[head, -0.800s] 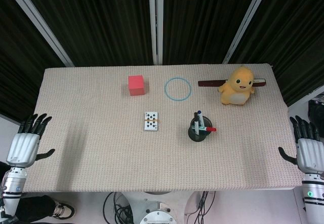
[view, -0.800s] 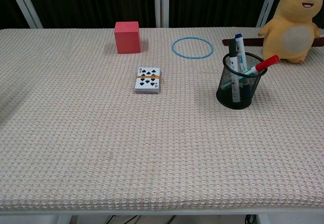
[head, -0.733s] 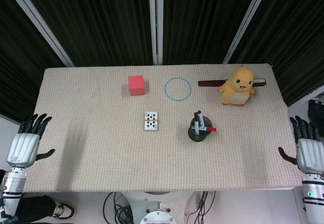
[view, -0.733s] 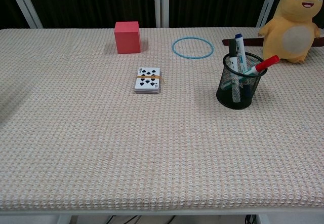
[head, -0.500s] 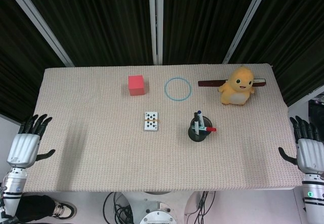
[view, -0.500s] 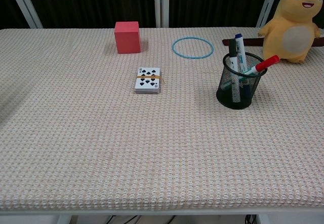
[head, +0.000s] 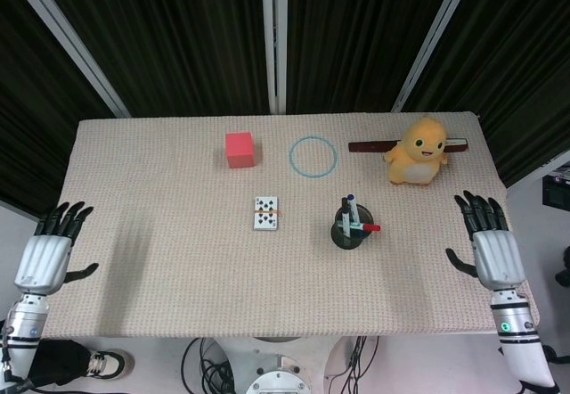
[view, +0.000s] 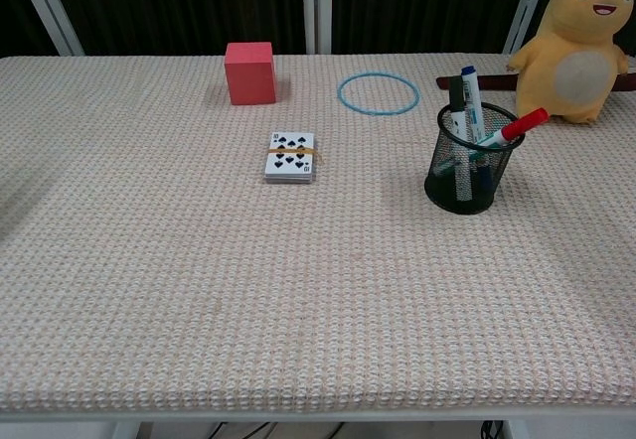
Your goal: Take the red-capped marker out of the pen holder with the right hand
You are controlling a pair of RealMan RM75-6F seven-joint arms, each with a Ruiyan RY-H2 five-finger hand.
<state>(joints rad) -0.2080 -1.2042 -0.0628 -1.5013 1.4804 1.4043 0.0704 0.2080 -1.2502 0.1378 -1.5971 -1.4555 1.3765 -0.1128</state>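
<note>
**Right hand starts toward the marker**

The right hand (head: 492, 250), fingers spread and empty, has moved in over the table (head: 160, 260) edge. The red-capped marker (view: 513, 128) still leans in the pen holder (view: 471, 166). The left hand (head: 44, 256) waits, fingers spread.

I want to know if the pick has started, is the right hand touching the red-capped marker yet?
No, the right hand is open over the table's right side, well apart from the red-capped marker leaning in the pen holder.

From high above we are seeing the whole tabletop (head: 178, 260); from the chest, closer, its same middle.
</note>
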